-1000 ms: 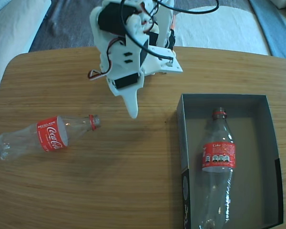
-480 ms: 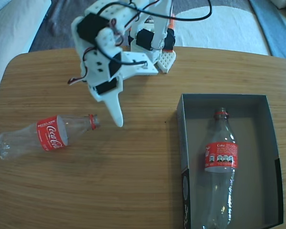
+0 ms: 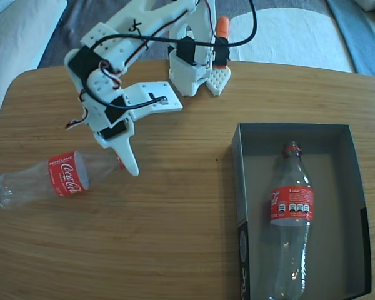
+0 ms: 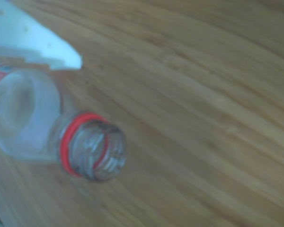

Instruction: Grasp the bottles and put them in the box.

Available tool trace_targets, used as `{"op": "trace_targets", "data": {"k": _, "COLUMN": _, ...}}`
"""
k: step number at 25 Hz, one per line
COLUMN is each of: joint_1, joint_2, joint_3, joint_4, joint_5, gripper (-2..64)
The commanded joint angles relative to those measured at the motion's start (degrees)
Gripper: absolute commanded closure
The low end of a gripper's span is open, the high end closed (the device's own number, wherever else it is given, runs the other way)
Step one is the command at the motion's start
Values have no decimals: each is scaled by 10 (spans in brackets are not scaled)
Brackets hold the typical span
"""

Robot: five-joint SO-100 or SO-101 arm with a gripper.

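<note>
On the counter (image 3: pixel 175 219), at about nine o'clock in the fixed view, one bottle (image 3: pixel 40 181) lies on its side with its open neck pointing toward three o'clock. The other bottle (image 3: pixel 290 219) already lies lengthwise inside the box (image 3: pixel 237 187) at four o'clock, neck toward twelve. The white claw (image 3: pixel 130 164) hangs over the loose bottle's neck, one long finger covering the red ring. In the wrist view the uncapped mouth and red ring (image 4: pixel 73 142) sit at seven o'clock, with one white fingertip (image 4: pixel 42 45) just above the shoulder of the bottle; the claw holds nothing, and its jaws are spread, though only one finger shows clearly.

To do this step well, I judge the claw should straddle the neck just behind the red ring, where the plastic is stiff and narrow, and descend squarely so the round body does not roll away.

Compared with half a second ago, the arm has swung toward nine o'clock and lowered, so the finger that stood beside the neck now overlaps it. The loose bottle appears unmoved; the one in the box has shifted slightly toward three o'clock.
</note>
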Motion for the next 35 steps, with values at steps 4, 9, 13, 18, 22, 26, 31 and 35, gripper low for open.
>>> {"op": "trace_targets", "data": {"k": 4, "joint_1": 13, "joint_2": -50, "joint_3": -70, "joint_4": -22, "joint_5": -3, "gripper": 98}}
{"op": "trace_targets", "data": {"k": 9, "joint_1": 12, "joint_2": -89, "joint_3": -92, "joint_4": -22, "joint_5": -2, "gripper": 98}}
{"op": "trace_targets", "data": {"k": 13, "joint_1": 12, "joint_2": -111, "joint_3": -91, "joint_4": -33, "joint_5": 5, "gripper": 98}}
{"op": "trace_targets", "data": {"k": 18, "joint_1": 9, "joint_2": -127, "joint_3": -92, "joint_4": -34, "joint_5": 27, "gripper": 98}}
{"op": "trace_targets", "data": {"k": 22, "joint_1": 7, "joint_2": -139, "joint_3": -92, "joint_4": -34, "joint_5": 43, "gripper": 98}}
{"op": "trace_targets", "data": {"k": 26, "joint_1": 9, "joint_2": -143, "joint_3": -92, "joint_4": -48, "joint_5": 43, "gripper": 98}}
{"op": "trace_targets", "data": {"k": 31, "joint_1": 11, "joint_2": -156, "joint_3": -100, "joint_4": -60, "joint_5": 43, "gripper": 98}}
{"op": "trace_targets", "data": {"k": 35, "joint_1": 12, "joint_2": -171, "joint_3": -126, "joint_4": -61, "joint_5": 57, "gripper": 98}}
